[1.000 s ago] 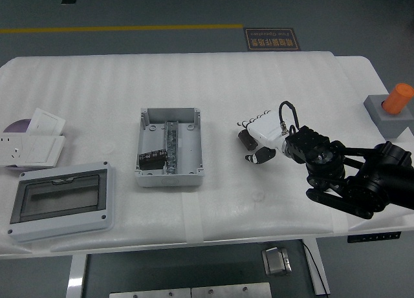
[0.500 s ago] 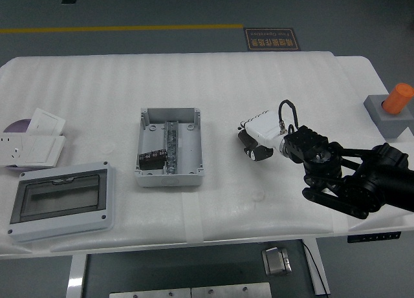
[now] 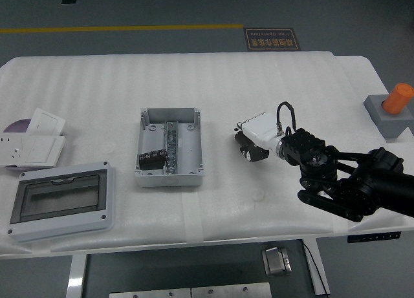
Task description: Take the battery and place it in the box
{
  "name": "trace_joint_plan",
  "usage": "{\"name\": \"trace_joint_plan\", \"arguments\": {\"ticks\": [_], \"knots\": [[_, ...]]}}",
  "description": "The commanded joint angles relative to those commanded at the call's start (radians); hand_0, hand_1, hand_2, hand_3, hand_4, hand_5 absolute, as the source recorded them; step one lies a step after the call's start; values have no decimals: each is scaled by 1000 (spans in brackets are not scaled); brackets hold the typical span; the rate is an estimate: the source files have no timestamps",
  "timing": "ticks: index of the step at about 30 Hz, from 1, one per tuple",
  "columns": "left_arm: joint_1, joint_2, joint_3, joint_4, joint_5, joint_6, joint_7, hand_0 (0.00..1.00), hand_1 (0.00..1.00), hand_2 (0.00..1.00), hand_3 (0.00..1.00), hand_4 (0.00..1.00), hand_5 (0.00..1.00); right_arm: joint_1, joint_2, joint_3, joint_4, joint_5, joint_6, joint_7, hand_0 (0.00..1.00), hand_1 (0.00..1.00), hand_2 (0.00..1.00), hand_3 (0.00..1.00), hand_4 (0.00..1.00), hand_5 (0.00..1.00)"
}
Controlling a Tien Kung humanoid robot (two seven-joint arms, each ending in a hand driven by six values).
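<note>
The battery (image 3: 244, 141) is a small black cylinder held in my right hand (image 3: 250, 145), right of the table's middle. The hand has a white back, and its fingers are curled around the battery just above the table surface. The black right arm comes in from the lower right. The box (image 3: 195, 149) is an open grey junction box to the left of the hand, about a hand's width away. A black part (image 3: 152, 159) lies in its lower left corner beside a central rail. The left arm is out of view.
A grey enclosure with a clear lid (image 3: 61, 201) lies at the front left. White socket plates (image 3: 33, 143) and a purple disc (image 3: 14, 125) lie at the left edge. An orange cylinder on a grey block (image 3: 393, 108) stands at the right edge.
The right hand's thumb and fingers closed around the battery. The hand then shifted a little left toward the box with it.
</note>
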Motion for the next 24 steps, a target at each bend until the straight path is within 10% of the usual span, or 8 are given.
{"name": "trace_joint_plan", "arguments": {"ticks": [24], "knots": [[-2,-1,-14,-1,13,0,-10,629,653,518,575,544,368,-28,6,17,14,-17,-5,-18,722,713,734,829,578,429]]}}
